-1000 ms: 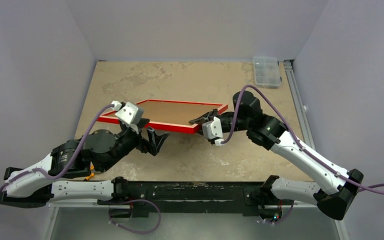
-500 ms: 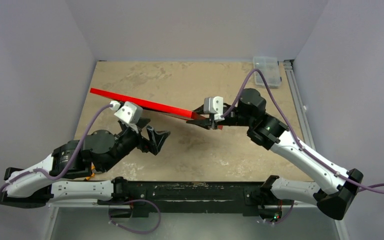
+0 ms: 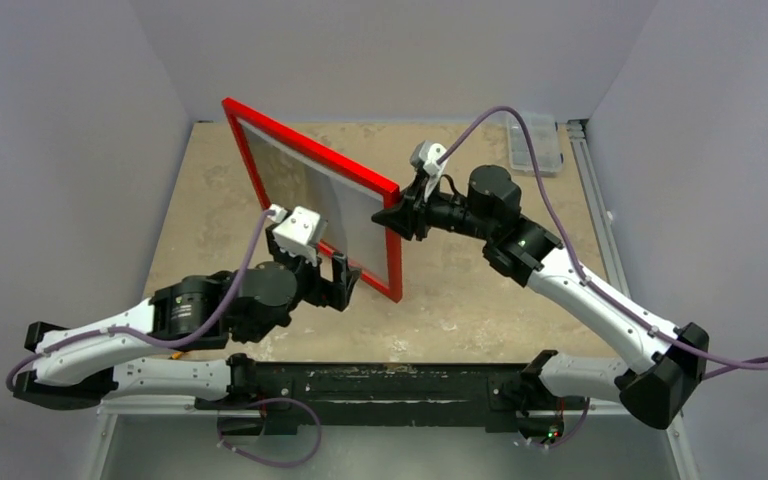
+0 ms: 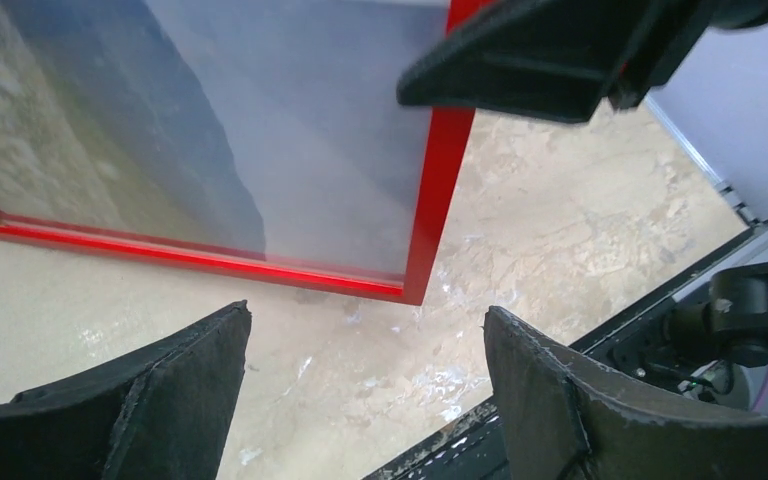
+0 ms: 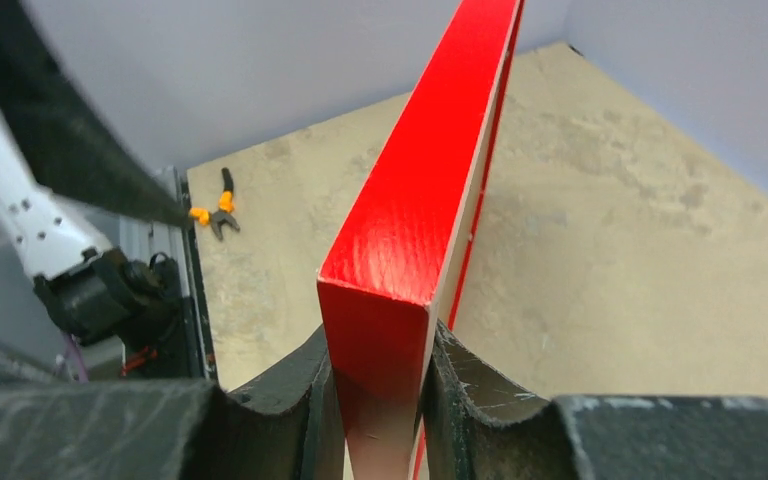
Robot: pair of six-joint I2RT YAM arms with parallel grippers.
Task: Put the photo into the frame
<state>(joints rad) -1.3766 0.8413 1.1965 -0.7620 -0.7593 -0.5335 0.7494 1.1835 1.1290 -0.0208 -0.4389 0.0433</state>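
Note:
The frame (image 3: 310, 148) is held nearly upright in the air, red front toward the arms. A plain light grey surface shows through the pane, with reflections; the left wrist view shows it too (image 4: 260, 120). My right gripper (image 3: 401, 213) is shut on the frame's upper right corner, and the red edge (image 5: 430, 200) is pinched between its fingers (image 5: 380, 400). My left gripper (image 3: 345, 283) is open and empty, just in front of the frame's lower right corner (image 4: 422, 285), apart from it (image 4: 365, 310). That corner hangs well above the tabletop.
A clear plastic box (image 3: 533, 143) sits at the back right corner. Orange-handled pliers (image 5: 215, 212) lie near the left arm's base. A black rail (image 3: 380, 385) runs along the near edge. Walls close in on three sides.
The frame, held in the air with its brown back up, has been tipped up by my right gripper, with its red front toward me. My left gripper moved right, still open.

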